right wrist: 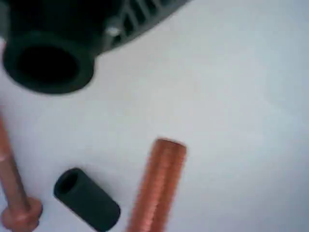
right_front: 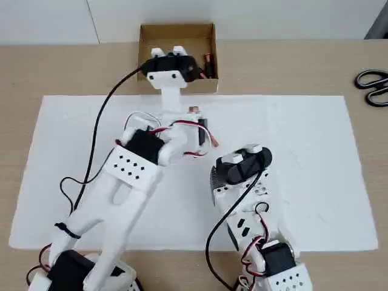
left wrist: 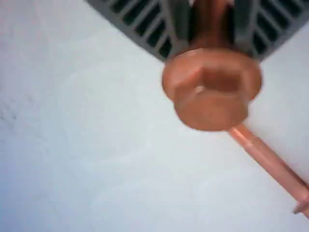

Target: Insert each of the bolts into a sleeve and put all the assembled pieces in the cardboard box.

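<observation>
My left gripper (left wrist: pixel 210 34) is shut on a copper bolt (left wrist: pixel 211 89), whose hexagonal head faces the camera above the white paper. A second bolt (left wrist: pixel 270 164) lies on the paper just beyond it. My right gripper (right wrist: pixel 72 29) is shut on a black sleeve (right wrist: pixel 48 65), with the sleeve's open bore showing. Below it on the paper lie a loose black sleeve (right wrist: pixel 87 200), a threaded bolt shaft (right wrist: pixel 159 183) and another bolt (right wrist: pixel 14 193). From above, the right gripper's grey ribbed jaw (right_front: pixel 217 176) sits mid-paper. The cardboard box (right_front: pixel 145 36) holds two assembled pieces (right_front: pixel 209 63).
A large white paper sheet (right_front: pixel 303 170) covers the middle of the wooden table. Scissors (right_front: pixel 373 85) lie at the far right edge. The left arm (right_front: pixel 130 176) stretches from the near left towards the box, with a black cable (right_front: pixel 97 133) looping beside it.
</observation>
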{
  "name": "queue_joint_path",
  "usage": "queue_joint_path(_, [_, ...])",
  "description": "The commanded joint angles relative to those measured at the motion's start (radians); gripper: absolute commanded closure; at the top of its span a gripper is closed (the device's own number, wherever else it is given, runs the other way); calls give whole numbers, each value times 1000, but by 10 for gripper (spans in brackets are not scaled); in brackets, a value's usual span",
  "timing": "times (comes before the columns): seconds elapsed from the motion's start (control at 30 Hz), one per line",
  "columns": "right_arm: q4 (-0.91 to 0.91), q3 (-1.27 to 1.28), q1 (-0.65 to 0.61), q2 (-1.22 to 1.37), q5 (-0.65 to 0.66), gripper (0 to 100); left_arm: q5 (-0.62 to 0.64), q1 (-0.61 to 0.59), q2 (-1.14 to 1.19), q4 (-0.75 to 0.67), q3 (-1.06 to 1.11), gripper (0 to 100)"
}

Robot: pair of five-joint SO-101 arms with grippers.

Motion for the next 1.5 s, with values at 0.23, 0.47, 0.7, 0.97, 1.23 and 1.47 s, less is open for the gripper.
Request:
queue_joint_path(0.23, [-22, -3, -8, -19, -14, 995, 48, 20, -124, -74, -53, 994])
queue_joint_path(0.47, [-22, -3, -8, -19, -14, 995, 41, 89, -209, -186, 99, 994])
queue_joint_path(0.7, [-22, -3, -8, -19, -14, 995, 41, 100, -212, -295, 194, 994])
queue_joint_path(0.97, [-22, -5, -8, -19, -51, 995, 43, 114, -210, -301, 217, 994])
queue_joint_path(1.23, [-22, -6, -8, -19, -52, 995, 43, 126, -210, -394, 295, 994])
queue_joint_path(1.47, [-22, -9, -10, -19, -54, 995, 41, 144, -210, -394, 298, 994])
